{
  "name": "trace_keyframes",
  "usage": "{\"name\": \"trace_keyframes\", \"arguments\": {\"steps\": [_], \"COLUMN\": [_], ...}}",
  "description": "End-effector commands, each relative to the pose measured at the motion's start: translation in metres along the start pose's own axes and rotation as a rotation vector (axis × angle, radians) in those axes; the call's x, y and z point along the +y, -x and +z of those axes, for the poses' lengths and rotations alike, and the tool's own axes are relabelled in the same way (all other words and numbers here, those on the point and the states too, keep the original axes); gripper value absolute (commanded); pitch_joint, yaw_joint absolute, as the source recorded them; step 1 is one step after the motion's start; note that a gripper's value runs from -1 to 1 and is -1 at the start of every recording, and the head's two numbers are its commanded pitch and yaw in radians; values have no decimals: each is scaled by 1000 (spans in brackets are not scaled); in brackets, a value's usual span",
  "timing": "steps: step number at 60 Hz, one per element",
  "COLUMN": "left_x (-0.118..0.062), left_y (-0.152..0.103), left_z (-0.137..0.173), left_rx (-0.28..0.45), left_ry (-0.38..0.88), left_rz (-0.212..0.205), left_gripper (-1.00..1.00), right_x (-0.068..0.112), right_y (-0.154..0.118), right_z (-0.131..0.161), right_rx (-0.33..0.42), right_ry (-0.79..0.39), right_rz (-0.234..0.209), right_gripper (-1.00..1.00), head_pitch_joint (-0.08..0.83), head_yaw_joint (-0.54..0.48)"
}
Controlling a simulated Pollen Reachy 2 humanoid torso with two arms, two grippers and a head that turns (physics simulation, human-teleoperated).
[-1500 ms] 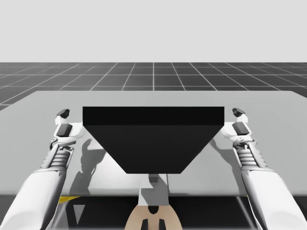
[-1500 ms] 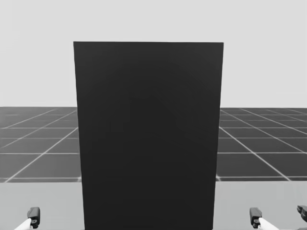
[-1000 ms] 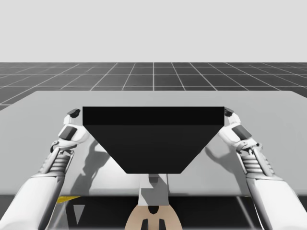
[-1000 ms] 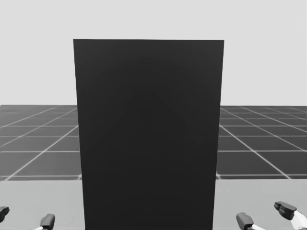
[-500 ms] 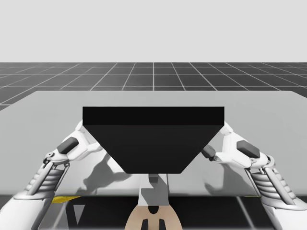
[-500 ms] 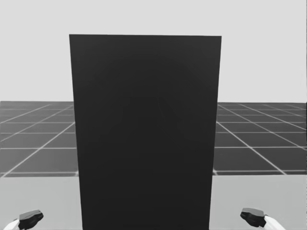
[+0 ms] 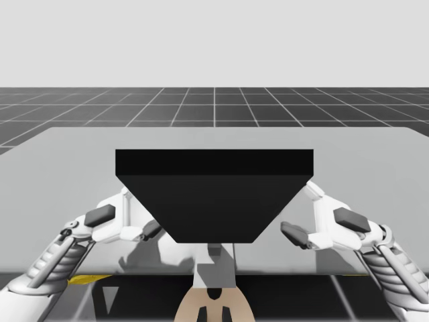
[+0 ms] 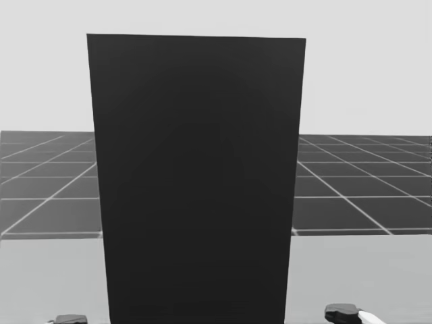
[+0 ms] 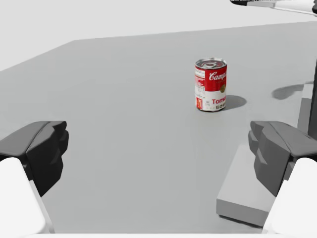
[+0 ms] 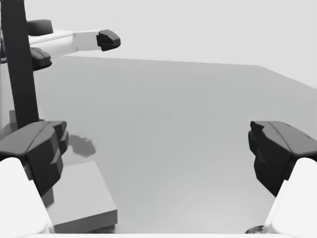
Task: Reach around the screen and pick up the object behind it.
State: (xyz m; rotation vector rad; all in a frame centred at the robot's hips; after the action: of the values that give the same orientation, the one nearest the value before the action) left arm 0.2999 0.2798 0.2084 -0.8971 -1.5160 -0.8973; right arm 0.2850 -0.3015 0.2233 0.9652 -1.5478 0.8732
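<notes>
A tall black screen [image 7: 214, 194] [image 8: 196, 182] stands mid-table and hides what is behind it in the high and head views. In the left wrist view a red-and-white can [image 9: 211, 85] stands upright on the table, well ahead of my open left gripper [image 9: 158, 148] and nearer its right finger. My left gripper [image 7: 141, 215] sits at the screen's left side, and my right gripper [image 7: 305, 213] at its right side. The right gripper [image 10: 158, 148] is open with nothing between its fingers. It faces the screen's edge [image 10: 20, 64] and my left gripper [image 10: 74, 42].
The grey table [image 7: 375, 154] spreads wide on both sides of the screen. A grey base block [image 9: 247, 183] [image 10: 79, 198] lies at the screen's foot beside each gripper. Dark fingertips [image 8: 341, 312] show low in the head view.
Both arms have drawn back toward the table's near edge and swung their grippers inward to the screen's sides. My head has turned, so the screen shifted up and left.
</notes>
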Motion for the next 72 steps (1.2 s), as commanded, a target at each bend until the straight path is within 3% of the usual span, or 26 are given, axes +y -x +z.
{"name": "trace_keyframes", "arguments": {"steps": [1, 12, 15, 28, 37, 46, 54, 68, 72], "left_x": [-3, 1, 2, 1, 2, 2, 2, 2, 2], "left_y": [7, 11, 11, 14, 15, 17, 18, 19, 19], "left_z": [-4, -9, -10, -10, -10, -10, -10, -9, -9], "left_rx": [84, 141, 142, 144, 144, 143, 137, 134, 134], "left_ry": [89, 123, 126, 130, 128, 131, 132, 135, 135], "left_rz": [4, -4, -5, -7, -5, -6, -10, -19, -21], "left_gripper": [-1000, -1000, -1000, -1000, -1000, -1000, -1000, -1000, -1000], "right_x": [1, 8, 9, 1, -14, -32, -46, -62, -64], "right_y": [4, 16, 20, 31, 43, 61, 76, 106, 113], "right_z": [3, 8, 12, 30, 36, 28, 11, -19, -26], "right_rx": [113, 266, 290, 323, 291, 263, 221, 267, 252], "right_ry": [20, 129, 175, 343, 399, 364, 307, 239, 215], "right_rz": [-57, -73, -45, -9, -27, -72, -53, -33, -48], "right_gripper": [-1000, -1000, -1000, -1000, -1000, -1000, -1000, -1000, -1000], "head_pitch_joint": [81, 109, 113, 121, 125, 128, 129, 135, 136], "head_yaw_joint": [-61, -85, -88, -87, -86, -87, -85, -89, -89]}}
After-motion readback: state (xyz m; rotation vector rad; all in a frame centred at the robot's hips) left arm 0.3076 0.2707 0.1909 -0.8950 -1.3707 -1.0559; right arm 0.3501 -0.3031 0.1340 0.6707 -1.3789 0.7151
